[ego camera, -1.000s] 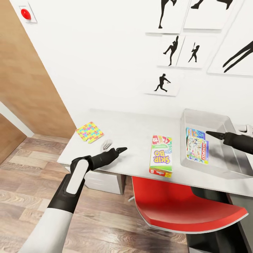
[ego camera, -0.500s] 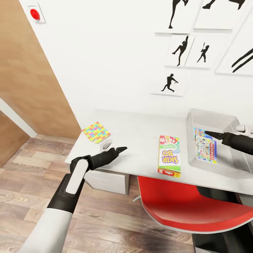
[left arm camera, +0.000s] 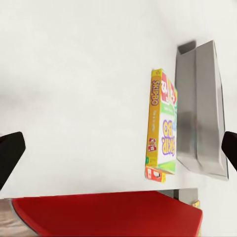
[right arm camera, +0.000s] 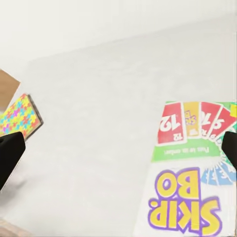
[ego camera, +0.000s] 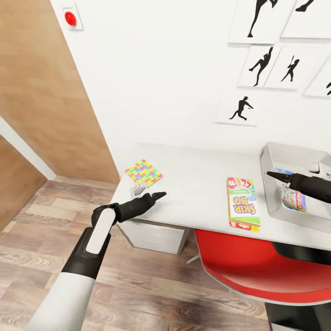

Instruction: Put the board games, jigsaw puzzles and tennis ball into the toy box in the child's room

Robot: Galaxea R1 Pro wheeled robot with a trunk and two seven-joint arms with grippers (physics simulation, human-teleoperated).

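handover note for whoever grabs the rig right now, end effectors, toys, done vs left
Left end effector: open, empty, over the table edge near the jigsaw puzzle.
Right end effector: empty, over the toy box rim; wrist view shows its fingers apart.
Done: MONOPOLY game lies in the toy box.
Left: SKIP-BO game flat on the table beside the box, and the jigsaw puzzle.
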